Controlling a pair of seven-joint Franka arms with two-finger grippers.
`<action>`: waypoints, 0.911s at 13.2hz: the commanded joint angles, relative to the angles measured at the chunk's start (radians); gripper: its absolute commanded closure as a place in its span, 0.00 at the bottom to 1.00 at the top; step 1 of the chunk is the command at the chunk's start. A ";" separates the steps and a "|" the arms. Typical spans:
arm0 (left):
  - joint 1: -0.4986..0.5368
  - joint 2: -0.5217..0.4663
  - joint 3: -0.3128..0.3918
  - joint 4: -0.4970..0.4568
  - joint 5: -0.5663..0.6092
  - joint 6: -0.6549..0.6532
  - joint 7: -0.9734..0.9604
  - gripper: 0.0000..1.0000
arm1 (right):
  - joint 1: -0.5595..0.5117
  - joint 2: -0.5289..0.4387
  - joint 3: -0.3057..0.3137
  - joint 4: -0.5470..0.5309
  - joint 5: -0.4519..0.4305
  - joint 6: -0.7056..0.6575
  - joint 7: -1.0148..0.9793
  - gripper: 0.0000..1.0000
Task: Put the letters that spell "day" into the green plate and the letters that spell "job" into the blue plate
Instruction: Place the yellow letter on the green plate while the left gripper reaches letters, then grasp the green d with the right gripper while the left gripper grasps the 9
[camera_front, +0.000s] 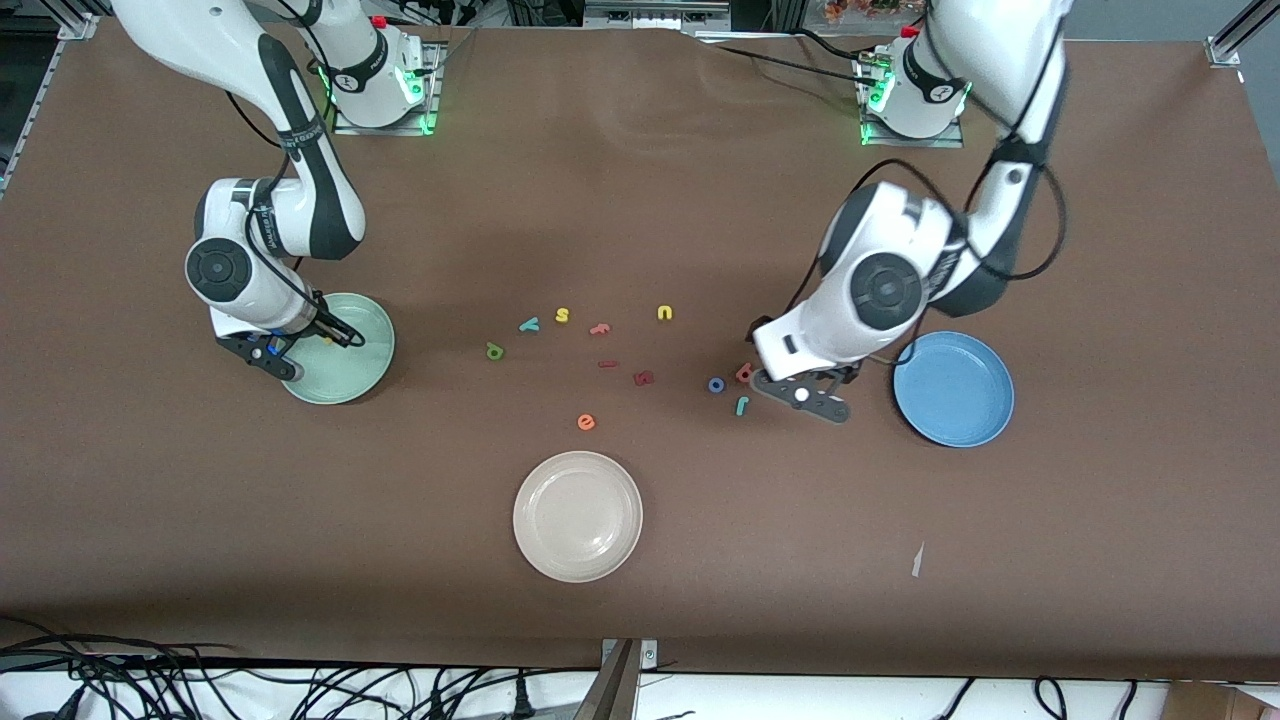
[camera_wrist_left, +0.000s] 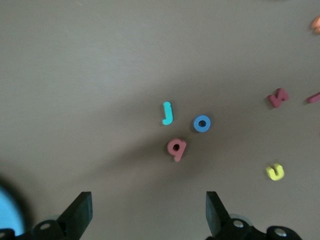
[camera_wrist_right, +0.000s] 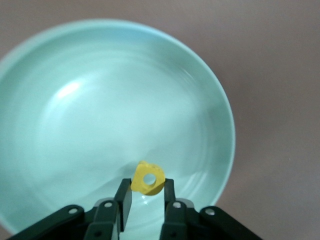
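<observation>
My right gripper (camera_front: 338, 334) (camera_wrist_right: 146, 192) hangs low over the green plate (camera_front: 362, 376) (camera_wrist_right: 100, 110), shut on the yellow a (camera_wrist_right: 148, 178) at its fingertips. The teal y (camera_front: 529, 324) and olive-green d (camera_front: 494, 351) lie mid-table. My left gripper (camera_front: 792, 388) (camera_wrist_left: 149, 215) stands open with nothing between its fingers, over the table between the blue plate (camera_front: 953, 388) and a small cluster. That cluster is the teal j (camera_front: 741, 405) (camera_wrist_left: 167, 113), blue o (camera_front: 716, 384) (camera_wrist_left: 202, 123) and pinkish-red b (camera_front: 744, 373) (camera_wrist_left: 176, 147).
A cream-white plate (camera_front: 577, 515) sits nearer the front camera. Loose letters mid-table: yellow s (camera_front: 562, 315), yellow u (camera_front: 665, 313) (camera_wrist_left: 275, 172), orange e (camera_front: 586, 422), two dark red letters (camera_front: 643, 378) (camera_front: 607, 364) and a reddish one (camera_front: 599, 328).
</observation>
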 joint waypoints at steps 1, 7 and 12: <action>-0.032 0.040 0.029 0.035 -0.018 0.049 0.018 0.00 | 0.006 -0.044 0.000 -0.032 0.035 0.005 -0.020 0.00; -0.064 0.129 0.032 0.020 -0.021 0.214 0.020 0.00 | 0.023 -0.067 0.115 0.143 0.039 -0.149 0.062 0.00; -0.072 0.122 0.029 -0.109 -0.020 0.316 0.020 0.00 | 0.029 0.084 0.262 0.359 0.045 -0.200 0.150 0.00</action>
